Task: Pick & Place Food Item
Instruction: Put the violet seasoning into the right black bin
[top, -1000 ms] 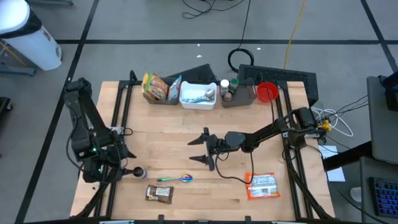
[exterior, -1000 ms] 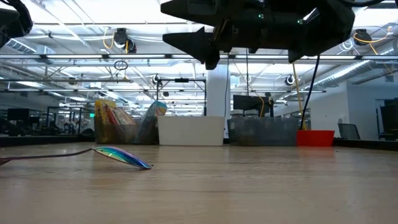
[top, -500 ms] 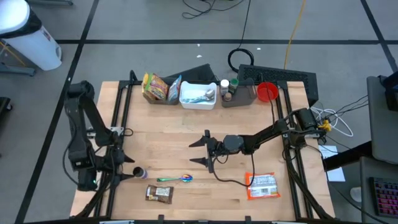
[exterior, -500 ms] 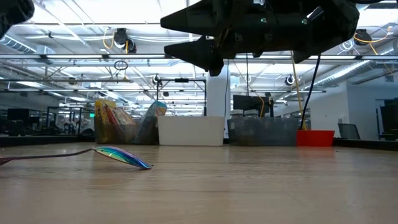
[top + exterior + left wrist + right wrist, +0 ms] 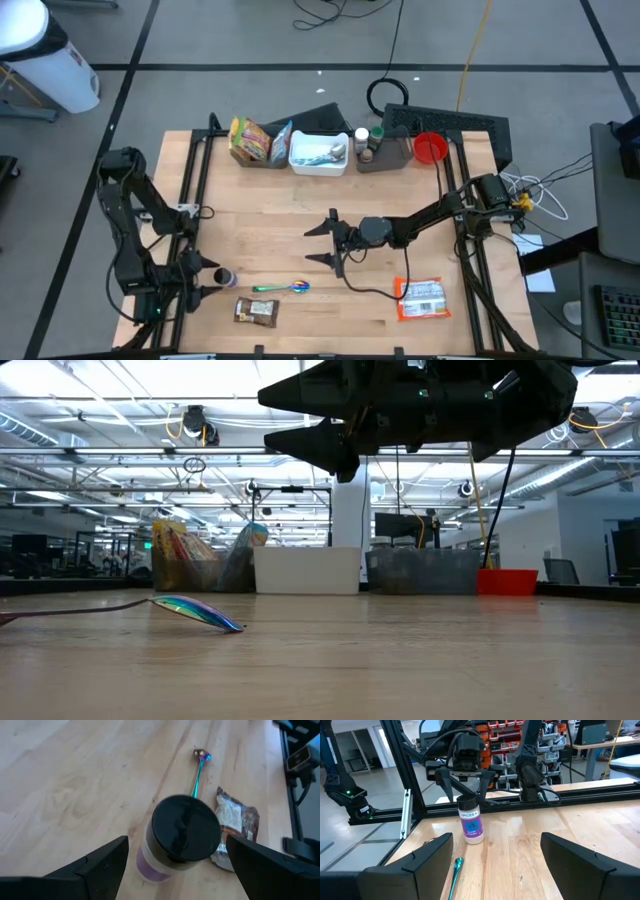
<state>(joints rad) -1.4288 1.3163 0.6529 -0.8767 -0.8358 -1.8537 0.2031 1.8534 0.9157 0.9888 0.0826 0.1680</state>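
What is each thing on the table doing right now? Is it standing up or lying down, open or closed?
spice jar: standing upright, black lid on
spoon: lying flat
brown snack bar: lying flat, sealed
orange packet: lying flat
left gripper: open, just above the jar
right gripper: open, empty, mid-table

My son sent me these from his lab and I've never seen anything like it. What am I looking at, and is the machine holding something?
It is a robot with two dark arms at a wooden table, each ending in a two-finger gripper. One picture looks straight down, one looks level across the tabletop, and two come from cameras on the wrists. The left gripper hangs open just above a spice jar, fingers either side of its black lid, not gripping. The right gripper hovers open over the middle, holding nothing. Near the jar lie a shiny spoon and a brown snack bar; an orange packet lies farther right. Bins of goods line the far edge.
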